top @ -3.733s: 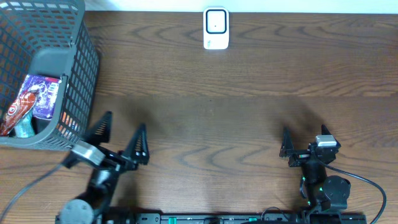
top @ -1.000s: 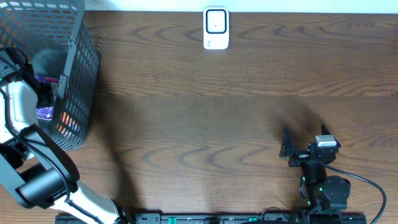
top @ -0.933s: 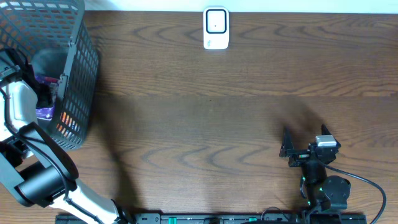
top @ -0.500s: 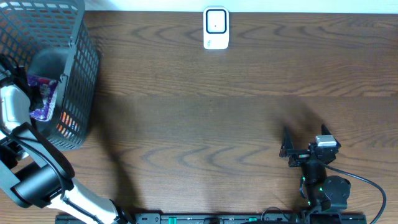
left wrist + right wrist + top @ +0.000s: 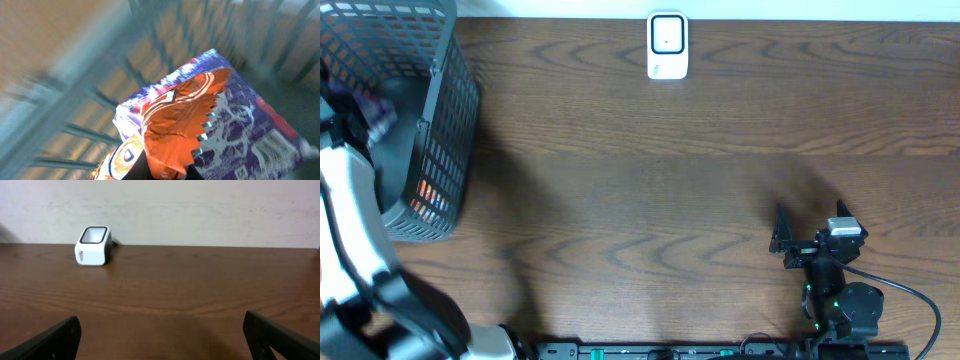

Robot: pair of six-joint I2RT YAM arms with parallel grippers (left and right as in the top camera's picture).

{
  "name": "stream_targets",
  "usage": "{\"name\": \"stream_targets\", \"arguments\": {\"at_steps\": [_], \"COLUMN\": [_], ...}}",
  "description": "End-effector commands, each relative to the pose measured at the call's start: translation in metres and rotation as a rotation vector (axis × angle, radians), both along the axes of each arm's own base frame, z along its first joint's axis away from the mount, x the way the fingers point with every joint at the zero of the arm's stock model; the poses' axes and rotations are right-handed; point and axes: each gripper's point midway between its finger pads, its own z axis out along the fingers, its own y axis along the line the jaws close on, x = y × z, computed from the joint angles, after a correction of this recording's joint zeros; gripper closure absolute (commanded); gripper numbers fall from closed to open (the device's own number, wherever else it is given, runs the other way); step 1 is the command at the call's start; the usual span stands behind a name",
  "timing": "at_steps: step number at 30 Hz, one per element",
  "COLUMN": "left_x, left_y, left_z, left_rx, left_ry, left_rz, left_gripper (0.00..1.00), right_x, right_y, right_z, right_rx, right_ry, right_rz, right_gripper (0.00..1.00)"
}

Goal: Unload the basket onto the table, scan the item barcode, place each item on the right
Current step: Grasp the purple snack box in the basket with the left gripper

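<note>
1 snack packet (image 5: pixel 235 125), long axis diagonal

On my overhead feed the left arm (image 5: pixel 350 215) is a smooth white tube ending in a black joint housing. The right arm (image 5: pixel 840 300) is all black and rounded, with small green lights (image 5: pixel 820 300) glowing on it and a pale grey camera block (image 5: pixel 844 231) on the wrist. A thin black cable (image 5: pixel 905 288) loops off its side. The right gripper (image 5: pixel 808 215) has slim, pointed black fingers (image 5: pixel 55 340).
</note>
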Motion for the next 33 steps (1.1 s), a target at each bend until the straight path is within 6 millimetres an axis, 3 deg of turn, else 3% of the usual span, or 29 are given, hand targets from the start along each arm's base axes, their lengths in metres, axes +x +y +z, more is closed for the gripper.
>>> {"name": "stream_targets", "arguments": {"at_steps": [1, 4, 8, 13, 21, 24, 26, 28, 29, 33], "left_x": [-0.003, -0.003, -0.001, 0.007, 0.013, 0.011, 0.010, 0.010, 0.010, 0.018], "left_y": [-0.015, -0.027, -0.036, -0.045, -0.042, -0.043, -0.044, -0.044, -0.044, -0.040], "left_z": [0.054, 0.068, 0.058, 0.002, -0.129, -0.165, -0.181, -0.190, -0.191, -0.179], "left_rx": [0.056, 0.069, 0.043, -0.066, -0.255, -0.304, -0.322, -0.330, -0.331, -0.308], "left_ry": [-0.125, -0.154, -0.119, 0.005, 0.274, 0.348, 0.382, 0.400, 0.402, 0.357], "left_rz": [0.000, -0.024, -0.046, -0.101, -0.056, -0.043, -0.041, -0.040, -0.040, -0.042], "left_gripper": [0.93, 0.92, 0.93, 0.93, 0.93, 0.93, 0.92, 0.83, 0.75, 0.74], "right_x": [0.000, 0.000, 0.000, 0.000, 0.000, 0.000, 0.000, 0.000, 0.000, 0.000], "right_y": [0.003, 0.003, 0.003, 0.003, 0.003, 0.003, 0.003, 0.003, 0.003, 0.003], "right_z": [0.000, 0.000, 0.000, 0.000, -0.001, 0.000, 0.000, 0.000, 0.000, 0.000], "right_rx": [-0.013, -0.013, -0.013, -0.013, -0.013, -0.013, -0.013, -0.013, -0.013, -0.013], "right_ry": [-0.001, -0.001, -0.001, -0.001, -0.001, -0.001, -0.001, -0.001, -0.001, -0.001], "right_rz": [0.016, 0.016, 0.016, 0.016, 0.016, 0.016, 0.016, 0.016, 0.016, 0.016], "right_gripper": [0.01, 0.01, 0.01, 0.01, 0.01, 0.01, 0.01, 0.01, 0.01, 0.01]}}
